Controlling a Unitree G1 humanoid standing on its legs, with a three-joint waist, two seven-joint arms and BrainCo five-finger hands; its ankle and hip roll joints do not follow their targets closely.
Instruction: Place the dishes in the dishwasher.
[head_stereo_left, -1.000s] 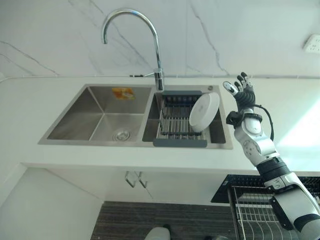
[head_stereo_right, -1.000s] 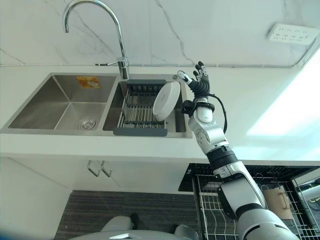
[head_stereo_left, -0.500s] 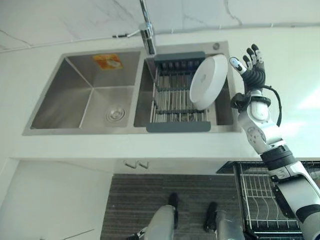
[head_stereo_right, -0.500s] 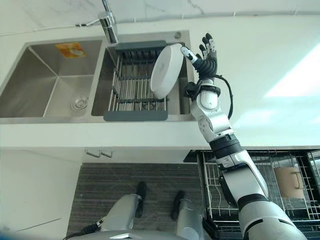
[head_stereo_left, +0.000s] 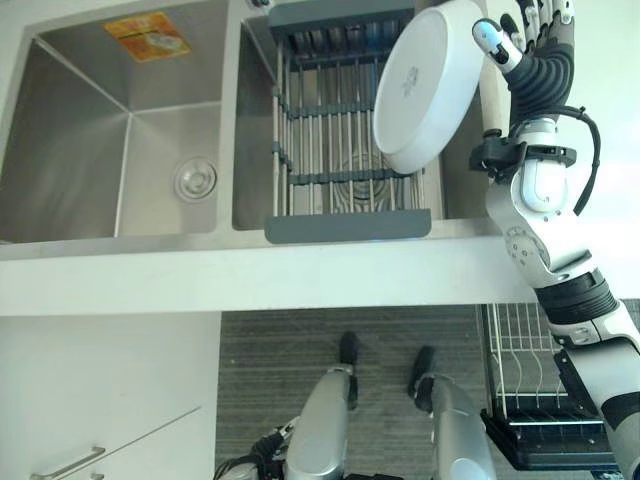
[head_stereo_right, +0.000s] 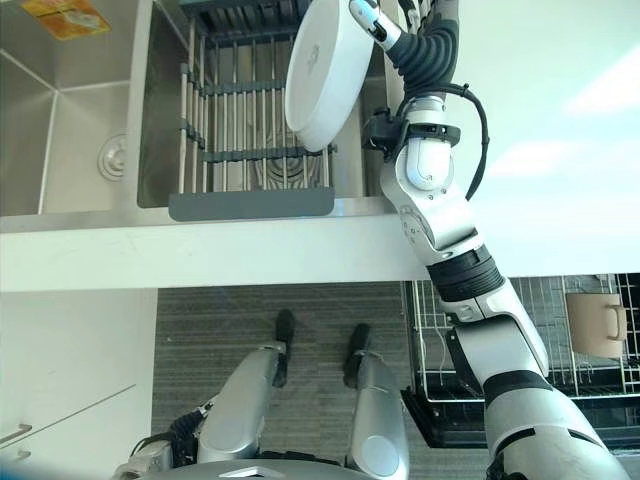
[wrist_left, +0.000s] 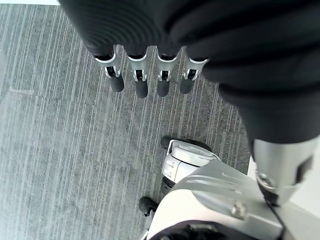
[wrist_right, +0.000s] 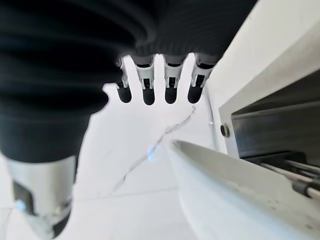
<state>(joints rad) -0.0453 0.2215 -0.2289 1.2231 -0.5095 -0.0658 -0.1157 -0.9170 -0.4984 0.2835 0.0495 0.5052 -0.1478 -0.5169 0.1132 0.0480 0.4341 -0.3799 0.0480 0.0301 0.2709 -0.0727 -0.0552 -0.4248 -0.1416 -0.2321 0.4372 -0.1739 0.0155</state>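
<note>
Nearest, at the lower right of the head views, a wire dishwasher rack (head_stereo_right: 590, 375) stands pulled out below the counter, with a beige mug (head_stereo_right: 598, 324) lying in it. Beyond the white counter edge (head_stereo_left: 250, 280) sits a double steel sink (head_stereo_left: 120, 130): its left basin holds just the drain (head_stereo_left: 194, 179) and an orange sticker (head_stereo_left: 148, 35) on the back wall, while the right basin carries a grey-framed wire drying rack (head_stereo_left: 340, 150). A white plate (head_stereo_left: 428, 85) stands on edge at the right side of that rack, tilted, its underside turned toward the camera and its long axis running from lower left to upper right. The right arm rises from the lower right, and the right hand (head_stereo_left: 540, 45) is held up just beside the plate's right rim, fingers straight and spread, the thumb (head_stereo_left: 492, 40) at or just short of the rim; whether it touches cannot be told. In the right wrist view the plate's rim (wrist_right: 235, 185) lies near the palm with the fingers uncurled, gripping nothing. The left hand (wrist_left: 150, 75) hangs over the grey floor (wrist_left: 60, 160), fingers relaxed and empty.
</note>
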